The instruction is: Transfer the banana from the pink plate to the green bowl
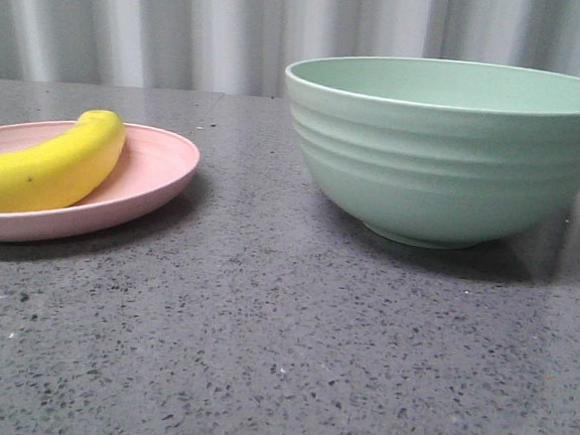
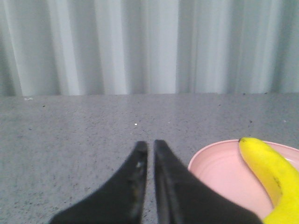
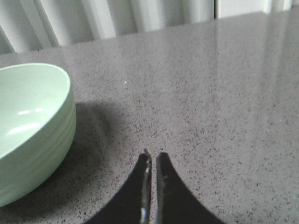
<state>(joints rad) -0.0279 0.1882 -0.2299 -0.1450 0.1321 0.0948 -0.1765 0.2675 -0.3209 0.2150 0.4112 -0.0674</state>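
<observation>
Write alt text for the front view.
A yellow banana lies on a pink plate at left; an empty-looking green bowl stands apart at right on a speckled grey table. No gripper shows.

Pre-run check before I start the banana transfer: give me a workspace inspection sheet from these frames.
Surface: grey speckled table, flat, no spills seen.
Banana: lying on the pink plate, not yet moved.
Green bowl: upright on the table, to the right of the plate and apart from it; the part of its inside that the right wrist view shows holds nothing.
Clutter: nothing seen.
Left gripper: fingers nearly together, holding nothing, beside the plate.
Right gripper: fingers nearly together, holding nothing, beside the bowl.
Cables: nothing seen.
Surroundings: pale ribbed wall behind the table.
</observation>
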